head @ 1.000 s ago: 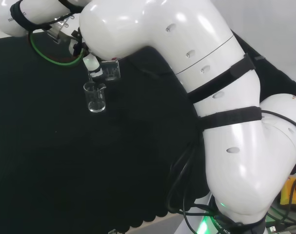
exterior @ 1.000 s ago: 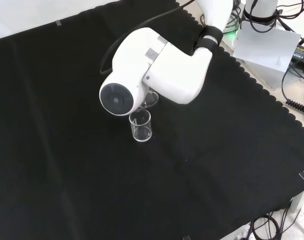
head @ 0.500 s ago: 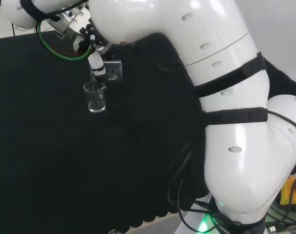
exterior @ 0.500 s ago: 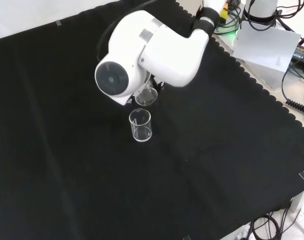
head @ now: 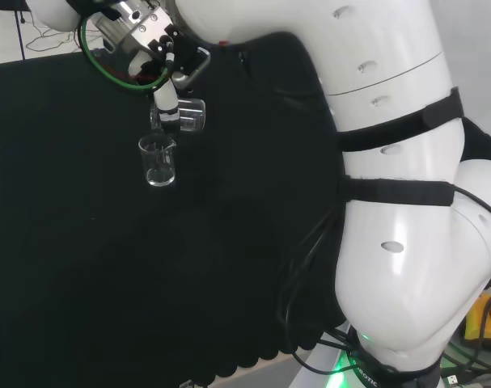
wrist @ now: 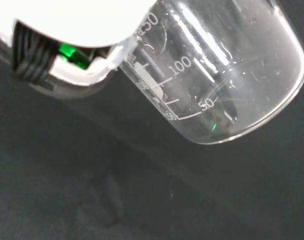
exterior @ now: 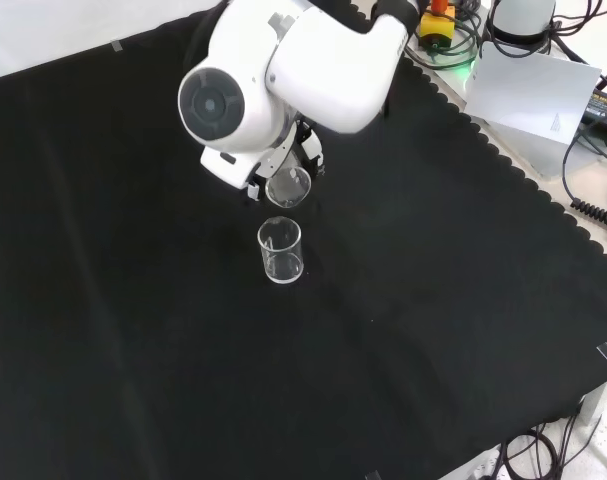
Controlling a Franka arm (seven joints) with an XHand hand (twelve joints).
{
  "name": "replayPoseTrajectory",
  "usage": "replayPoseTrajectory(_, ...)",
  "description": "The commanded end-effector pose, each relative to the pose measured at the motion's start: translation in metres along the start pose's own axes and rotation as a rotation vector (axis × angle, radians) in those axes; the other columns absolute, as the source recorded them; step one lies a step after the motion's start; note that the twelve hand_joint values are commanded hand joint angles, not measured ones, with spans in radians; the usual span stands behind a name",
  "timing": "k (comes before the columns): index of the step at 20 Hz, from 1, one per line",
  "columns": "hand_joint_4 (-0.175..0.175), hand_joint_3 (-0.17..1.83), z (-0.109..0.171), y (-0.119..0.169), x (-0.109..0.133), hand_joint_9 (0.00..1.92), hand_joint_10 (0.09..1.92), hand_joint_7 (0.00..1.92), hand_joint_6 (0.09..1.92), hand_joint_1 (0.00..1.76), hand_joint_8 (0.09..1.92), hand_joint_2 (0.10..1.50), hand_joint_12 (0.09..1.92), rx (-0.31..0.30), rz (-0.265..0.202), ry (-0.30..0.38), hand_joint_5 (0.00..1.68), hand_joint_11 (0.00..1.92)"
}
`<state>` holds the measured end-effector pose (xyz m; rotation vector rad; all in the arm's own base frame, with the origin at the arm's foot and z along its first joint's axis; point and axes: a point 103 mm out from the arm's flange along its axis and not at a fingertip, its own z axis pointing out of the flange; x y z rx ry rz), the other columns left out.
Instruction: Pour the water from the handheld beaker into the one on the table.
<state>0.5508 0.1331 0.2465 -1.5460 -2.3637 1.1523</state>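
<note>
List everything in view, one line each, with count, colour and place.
held beaker: one, clear glass, tipped on its side in the hand, above and just beside the standing one.
table beaker: one, clear glass, upright on the cloth, below the held one in the head view.
cloth: one, black, scalloped edge, covers the bench.
white sheet: one, off the cloth at the front view's upper right.
cables: several, black, at the front view's right edge.
green cable: one, looped by the wrist in the head view.
arm: one, white with black straps, at the head view's right.
hand: one, black and white, fingers curled round the held beaker.
</note>
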Motion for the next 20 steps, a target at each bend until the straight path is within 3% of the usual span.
replayPoseTrajectory(1,-0.024,0.88,0.003,-0.001,-0.007,1.40,0.44,1.38,0.83,1.30,0.67,0.53,0.86,-0.079,-0.031,0.068,1.20,1.16)
replayPoseTrajectory(11,-0.021,0.88,0.015,0.002,-0.018,1.40,0.44,1.38,0.84,1.30,0.67,0.54,0.86,-0.150,-0.048,0.128,1.20,1.15)
replayPoseTrajectory(20,-0.019,0.88,0.031,0.005,-0.036,1.38,0.46,1.38,0.84,1.30,0.68,0.54,0.88,-0.249,-0.062,0.236,1.19,1.14)
